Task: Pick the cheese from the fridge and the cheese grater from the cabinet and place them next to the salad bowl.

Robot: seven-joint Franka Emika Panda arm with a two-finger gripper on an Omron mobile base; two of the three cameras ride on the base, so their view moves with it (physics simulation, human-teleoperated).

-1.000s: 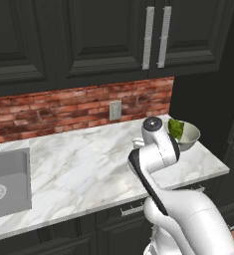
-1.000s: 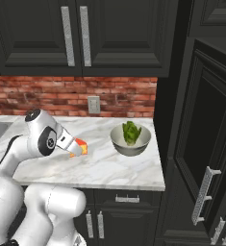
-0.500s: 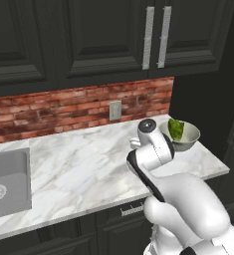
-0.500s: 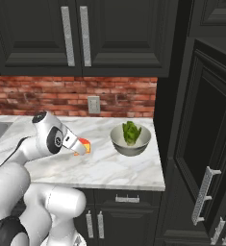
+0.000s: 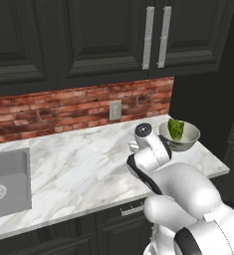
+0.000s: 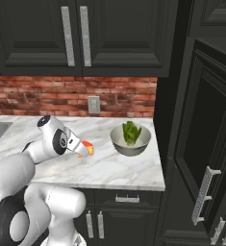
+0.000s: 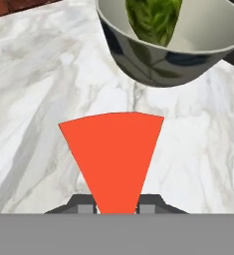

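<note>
Arm has carried cheese (image 7: 113, 159), pinched in fingers (image 7: 117, 205), nearer salad bowl (image 6: 130, 141)

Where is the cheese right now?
The cheese is clamped in the gripper low over the marble counter, just left of the salad bowl in the right base view.

Two base cameras behind me, left and right, look forward and down — both share desk (image 5: 88, 164) and salad bowl (image 6: 130, 141). Hand camera close, low over desk, facing bowl.
</note>
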